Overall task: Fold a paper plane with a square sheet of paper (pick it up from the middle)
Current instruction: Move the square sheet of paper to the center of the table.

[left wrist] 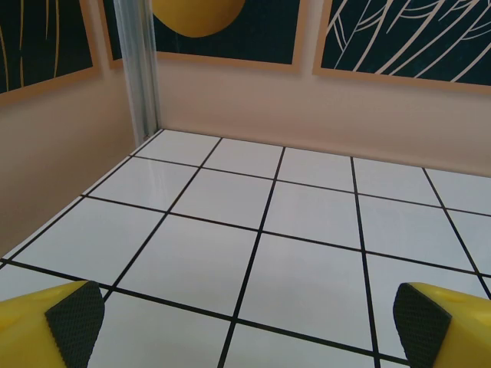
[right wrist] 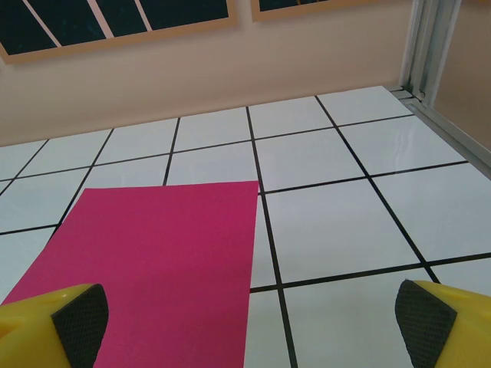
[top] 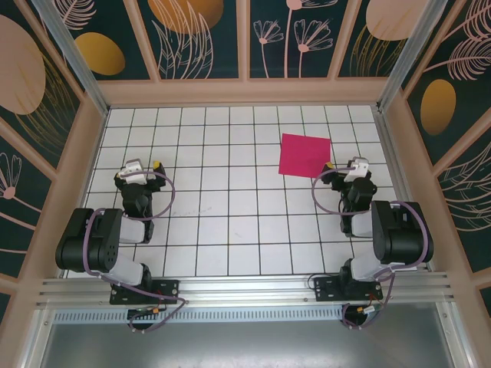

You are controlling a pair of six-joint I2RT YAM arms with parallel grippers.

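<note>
The square sheet of paper (top: pixel 304 155), bright magenta-pink, lies flat and unfolded on the white tiled floor at the back right. The paper plane is out of view. My right gripper (top: pixel 349 163) hovers just right of the sheet's near right corner. In the right wrist view the right gripper (right wrist: pixel 249 326) is open, and the sheet (right wrist: pixel 161 253) reaches between its pads from the left without touching them. My left gripper (top: pixel 144 164) hangs at the left side, far from the sheet. In the left wrist view the left gripper (left wrist: pixel 249 326) is open over bare tiles.
Pale walls with a wooden frame (top: pixel 245 92) enclose the tiled floor (top: pixel 230 215). A metal corner post (left wrist: pixel 142 69) stands ahead of the left gripper, another (right wrist: pixel 430 46) at the right gripper's far right. Both arm bases (top: pixel 146 284) sit at the near edge.
</note>
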